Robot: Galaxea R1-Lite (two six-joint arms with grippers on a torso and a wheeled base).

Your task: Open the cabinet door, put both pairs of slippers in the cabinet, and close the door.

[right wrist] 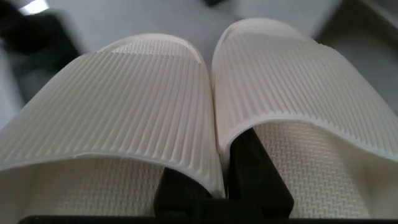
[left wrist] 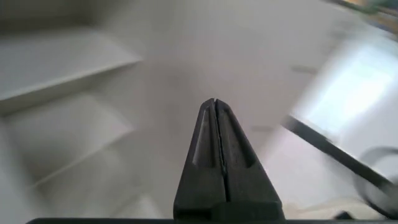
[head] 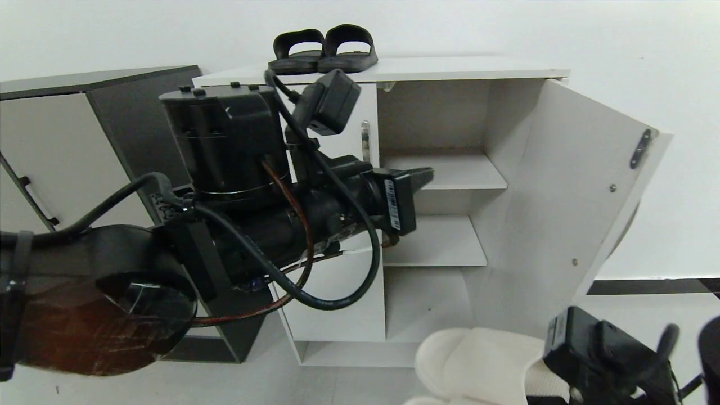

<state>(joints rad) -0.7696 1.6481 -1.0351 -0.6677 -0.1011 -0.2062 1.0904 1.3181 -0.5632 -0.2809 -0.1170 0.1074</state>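
Note:
The white cabinet [head: 450, 68] stands with its right door [head: 562, 214] swung wide open, baring several shelves [head: 450, 171]. On its top rests a pair of black slippers [head: 323, 50]. My left gripper [head: 422, 175] hangs in front of the upper shelf, shut and empty; in the left wrist view its fingers [left wrist: 214, 109] are pressed together before the shelves. Low in front of the cabinet, a pair of white slippers [head: 478, 360] is held side by side. My right gripper [right wrist: 221, 177] is shut on their two inner strap edges, pinched together.
The cabinet's left door [head: 337, 292] stays closed, with a metal handle [head: 365, 140]. A dark grey cabinet [head: 129, 112] adjoins it on the left. A white wall rises behind and pale floor [head: 337, 388] lies below. The open door juts toward my right arm.

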